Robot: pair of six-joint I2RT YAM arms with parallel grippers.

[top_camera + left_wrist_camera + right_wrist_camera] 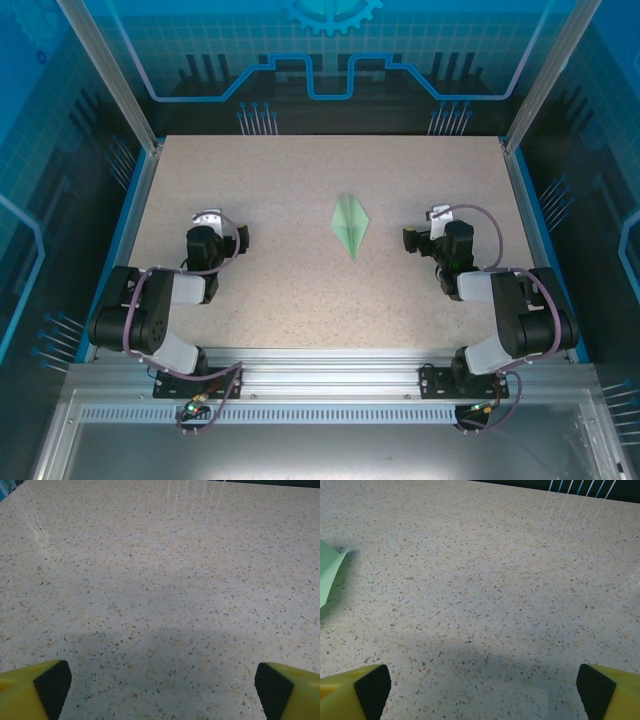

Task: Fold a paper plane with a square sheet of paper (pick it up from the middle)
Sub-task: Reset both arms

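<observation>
The paper plane (350, 224) is a slim pale mint-green dart lying flat in the middle of the table, its sharp tip pointing toward the near edge. One wing edge of the paper plane (329, 572) shows at the left of the right wrist view. My left gripper (209, 217) rests well to its left, open, with bare table between the yellow fingers (30, 692). My right gripper (438, 215) sits about a gripper's length to the plane's right, also open and holding nothing (484, 682). The square sheet of paper is out of view as a flat sheet.
The speckled beige table (300, 300) is framed by a blue rim and aluminium posts (110, 75) at the back corners. A metal rail (320, 370) at the near edge carries both arm bases.
</observation>
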